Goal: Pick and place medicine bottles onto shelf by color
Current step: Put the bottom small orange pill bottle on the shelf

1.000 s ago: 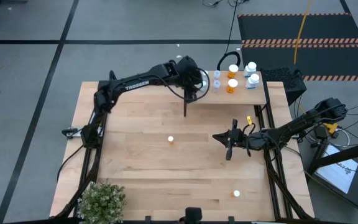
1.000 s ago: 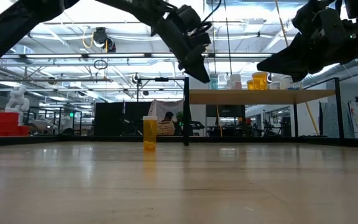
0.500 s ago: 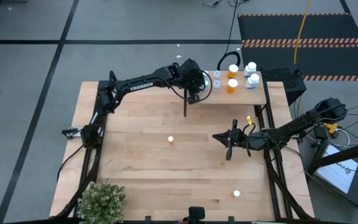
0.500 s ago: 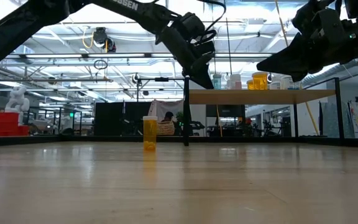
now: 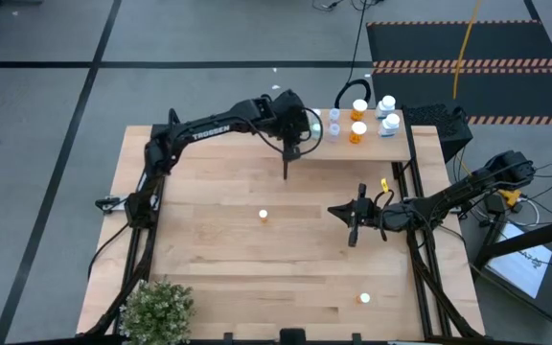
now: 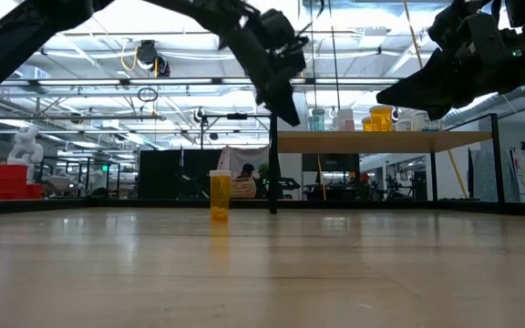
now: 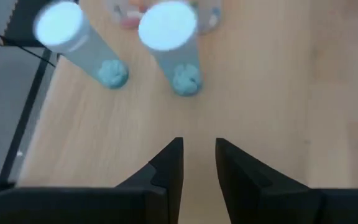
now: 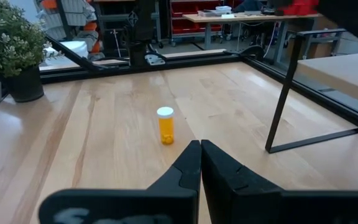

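flanking the right wrist view: potted plant (image 5: 156, 309), black upright (image 5: 286, 165)

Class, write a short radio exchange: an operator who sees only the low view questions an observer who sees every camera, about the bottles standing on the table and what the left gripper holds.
Operator: I see one orange bottle on the table. Any others?
Observer: Yes, a second orange bottle stands near the table edge where the plant is, towards the right arm's side.
Operator: Is the left gripper carrying anything?
Observer: No. Its wrist view shows it empty, fingers slightly apart, over the shelf, with two pale blue bottles standing just ahead of it.
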Tool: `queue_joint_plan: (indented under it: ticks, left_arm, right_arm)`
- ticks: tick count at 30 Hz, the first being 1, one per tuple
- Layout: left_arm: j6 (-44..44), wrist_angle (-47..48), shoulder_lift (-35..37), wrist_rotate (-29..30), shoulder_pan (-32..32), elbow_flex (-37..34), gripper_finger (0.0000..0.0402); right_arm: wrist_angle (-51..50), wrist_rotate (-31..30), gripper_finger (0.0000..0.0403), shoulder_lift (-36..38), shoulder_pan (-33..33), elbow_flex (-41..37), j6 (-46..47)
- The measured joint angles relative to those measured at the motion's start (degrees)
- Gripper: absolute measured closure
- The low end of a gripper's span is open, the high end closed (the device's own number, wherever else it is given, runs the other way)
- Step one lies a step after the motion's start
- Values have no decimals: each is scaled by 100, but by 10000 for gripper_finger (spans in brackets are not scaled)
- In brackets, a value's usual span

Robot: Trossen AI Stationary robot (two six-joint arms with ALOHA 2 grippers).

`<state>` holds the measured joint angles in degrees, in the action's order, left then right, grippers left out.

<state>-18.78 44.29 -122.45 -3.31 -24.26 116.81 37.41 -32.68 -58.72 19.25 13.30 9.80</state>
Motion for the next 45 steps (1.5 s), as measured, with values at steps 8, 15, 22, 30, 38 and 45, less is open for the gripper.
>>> queue_joint_plan:
  ticks: [8,15,22,30,38,45]
  left_arm:
    - [82,901,504,62,922,0,309]
    - [56,1482,690,637,2013,-11,309]
    - [600,1171,745,1435,2961,-950,309]
    - [1205,52,1144,2033,3841,-2043,309]
    - [1282,-1481,1357,2035,4407,-2813,309]
    - [1555,-2094,1293,1986,4516,-3164,309]
  right_arm:
    - [9,185,399,0,31,0,143]
    - [-282,345,398,-2,313,205,695]
    - [-3360,442,375,-45,936,1805,1672]
    - [-4770,626,324,-472,2028,2868,3000]
    - [-6186,985,295,-1380,2865,3964,5003]
    - [-7455,1509,280,-2346,3406,5173,5948]
